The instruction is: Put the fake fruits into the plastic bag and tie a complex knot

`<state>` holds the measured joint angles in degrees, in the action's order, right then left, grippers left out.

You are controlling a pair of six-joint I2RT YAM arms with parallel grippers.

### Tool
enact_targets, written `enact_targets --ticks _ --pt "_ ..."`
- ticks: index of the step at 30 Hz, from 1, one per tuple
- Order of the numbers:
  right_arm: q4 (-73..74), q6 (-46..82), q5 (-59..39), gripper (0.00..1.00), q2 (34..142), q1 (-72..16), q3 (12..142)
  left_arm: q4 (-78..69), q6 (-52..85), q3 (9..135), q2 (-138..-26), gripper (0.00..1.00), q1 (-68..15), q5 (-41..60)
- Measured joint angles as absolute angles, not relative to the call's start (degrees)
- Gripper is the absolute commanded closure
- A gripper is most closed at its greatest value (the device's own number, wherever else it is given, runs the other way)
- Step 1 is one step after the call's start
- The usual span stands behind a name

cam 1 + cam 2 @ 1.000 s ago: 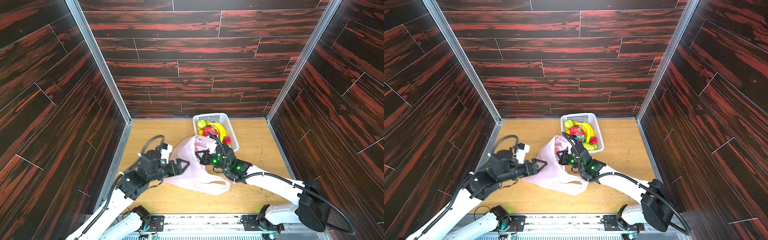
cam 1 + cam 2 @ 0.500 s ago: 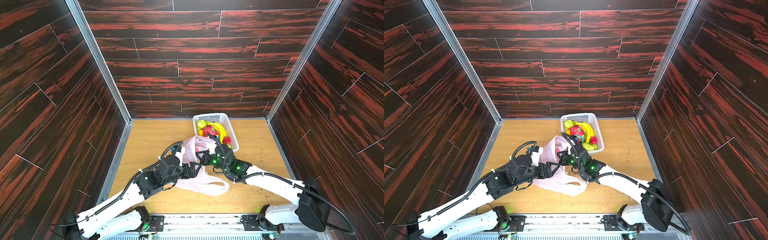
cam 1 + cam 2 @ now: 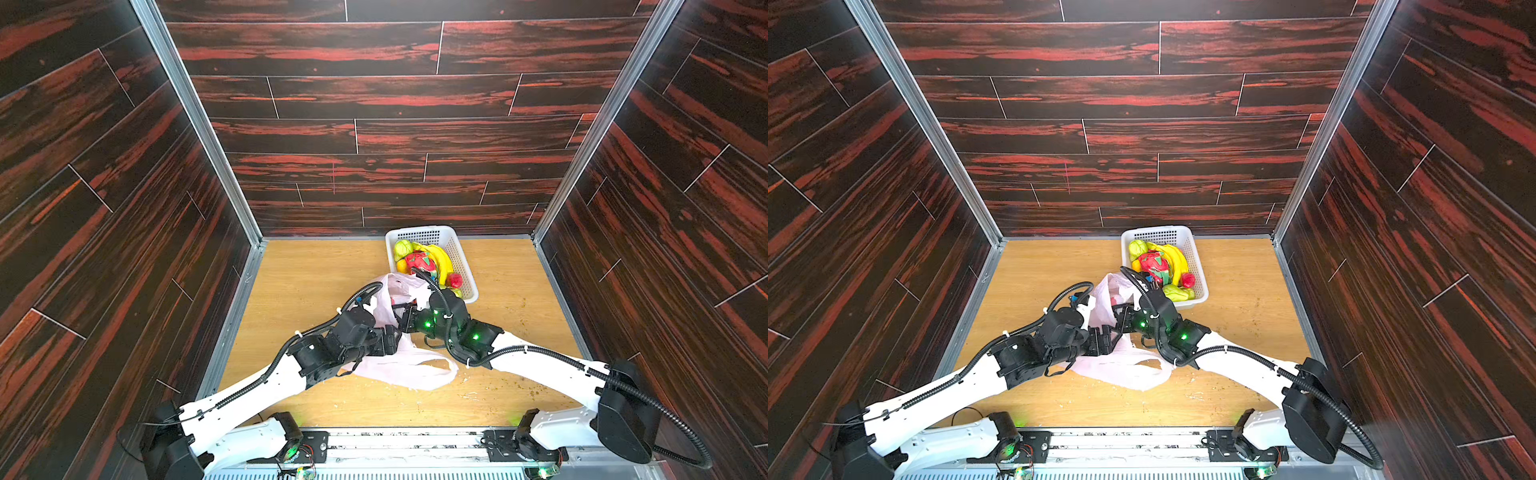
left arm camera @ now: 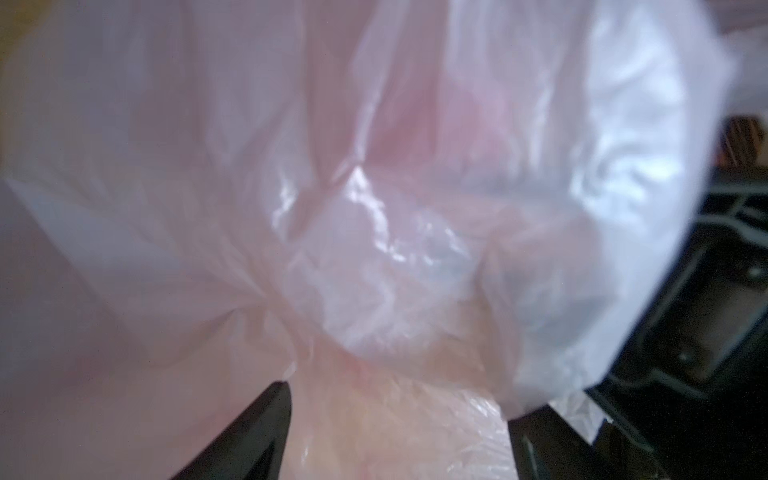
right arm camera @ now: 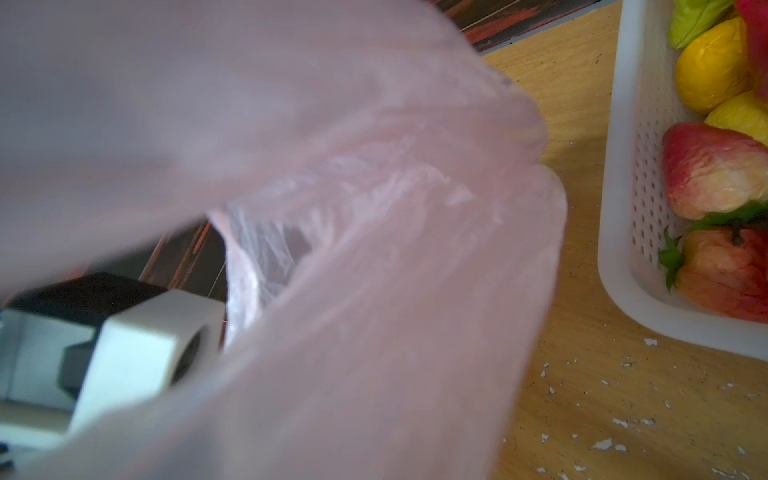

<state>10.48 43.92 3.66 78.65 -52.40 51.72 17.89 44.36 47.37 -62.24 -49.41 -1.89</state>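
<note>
The pale-pink plastic bag lies crumpled mid-table, its upper part lifted between the two arms. My left gripper is open, its dark fingertips wide apart with bag film between and in front of them. My right gripper is shut on the bag's raised film, which drapes over the right wrist view and hides its jaws. Most of the fake fruits sit in the basket, but a reddish one shows inside the bag. No knot shows.
The white perforated basket stands at the back, just beyond the right gripper. Dark wood-pattern walls enclose the wooden tabletop on three sides. Small white flecks litter the table near the basket.
My left arm has swung right from the bag's left edge to its middle, close to the right gripper, staying open. The bag's lower part lies much as before. The right arm has held still.
</note>
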Motion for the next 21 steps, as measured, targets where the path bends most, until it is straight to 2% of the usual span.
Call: enact_targets --ticks 8,14,16,19,21 --pt "10.55 43.94 3.68 1.0 78.65 -52.36 51.72 14.41 45.25 45.98 -60.71 0.1 -49.34 -0.91" --pt "10.85 44.36 3.38 1.0 78.65 -52.4 51.72 14.37 43.97 46.11 -62.35 0.17 -49.36 -3.75" --pt "10.85 44.42 3.31 1.0 78.65 -52.38 51.72 14.87 43.27 46.39 -62.94 0.22 -49.36 -5.65" --pt "10.72 44.45 3.16 1.0 78.65 -52.38 51.72 15.14 42.22 46.54 -63.22 0.38 -49.36 -8.67" --pt "10.5 44.38 3.11 1.0 78.63 -52.38 51.72 15.97 41.54 46.94 -63.35 0.61 -49.34 -11.18"
